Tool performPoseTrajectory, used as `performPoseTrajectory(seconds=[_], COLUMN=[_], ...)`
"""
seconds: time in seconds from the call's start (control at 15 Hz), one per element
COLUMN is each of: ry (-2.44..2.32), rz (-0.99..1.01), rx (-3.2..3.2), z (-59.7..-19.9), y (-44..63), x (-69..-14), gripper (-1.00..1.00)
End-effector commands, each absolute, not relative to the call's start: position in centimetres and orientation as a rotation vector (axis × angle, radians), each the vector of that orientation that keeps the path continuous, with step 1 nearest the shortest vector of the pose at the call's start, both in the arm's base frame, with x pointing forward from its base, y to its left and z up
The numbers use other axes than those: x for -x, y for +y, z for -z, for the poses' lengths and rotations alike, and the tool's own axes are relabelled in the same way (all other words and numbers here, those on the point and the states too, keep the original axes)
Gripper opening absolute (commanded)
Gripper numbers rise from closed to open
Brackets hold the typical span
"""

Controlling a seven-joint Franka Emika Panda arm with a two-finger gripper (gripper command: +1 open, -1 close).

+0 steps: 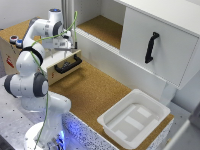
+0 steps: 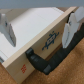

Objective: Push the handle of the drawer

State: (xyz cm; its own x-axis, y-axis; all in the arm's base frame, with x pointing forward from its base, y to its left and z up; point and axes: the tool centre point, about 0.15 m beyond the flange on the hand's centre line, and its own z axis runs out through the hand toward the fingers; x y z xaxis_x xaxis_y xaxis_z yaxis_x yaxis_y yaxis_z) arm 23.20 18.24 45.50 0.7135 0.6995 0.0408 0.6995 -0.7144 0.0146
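Your gripper (image 1: 70,46) hangs spread wide and empty above the drawer (image 1: 62,62), one fingertip (image 2: 68,30) close over the front panel's top edge. The handle (image 1: 68,65) lies just below, untouched. The drawer sits at the counter's (image 1: 95,92) far corner on the exterior view's left. Open cork runs from there toward the tub (image 1: 134,119) at the near edge.

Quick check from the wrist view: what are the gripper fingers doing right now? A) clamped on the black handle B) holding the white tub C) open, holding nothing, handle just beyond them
C: the gripper is spread with empty fingers, and the handle sits untouched on the drawer front.
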Motion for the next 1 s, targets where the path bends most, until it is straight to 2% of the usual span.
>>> performPoseTrajectory(seconds=[0.0,0.07,0.2,0.47,0.67,0.93], ry=[-1.153,-1.166,-0.839,-0.467,-0.411,-0.268], rz=[0.137,0.065,0.056,0.169,0.124,0.176], rx=[2.865,2.916,2.968,2.982,2.922,2.927], z=[-44.5,-45.5,-45.7,-45.0,-42.3,-38.9], y=[17.9,18.0,15.3,10.4,9.3,8.4], x=[-22.8,-23.5,-26.4,-27.4,-27.2,-28.9], gripper=[1.0,1.0,1.0,1.0,1.0,1.0])
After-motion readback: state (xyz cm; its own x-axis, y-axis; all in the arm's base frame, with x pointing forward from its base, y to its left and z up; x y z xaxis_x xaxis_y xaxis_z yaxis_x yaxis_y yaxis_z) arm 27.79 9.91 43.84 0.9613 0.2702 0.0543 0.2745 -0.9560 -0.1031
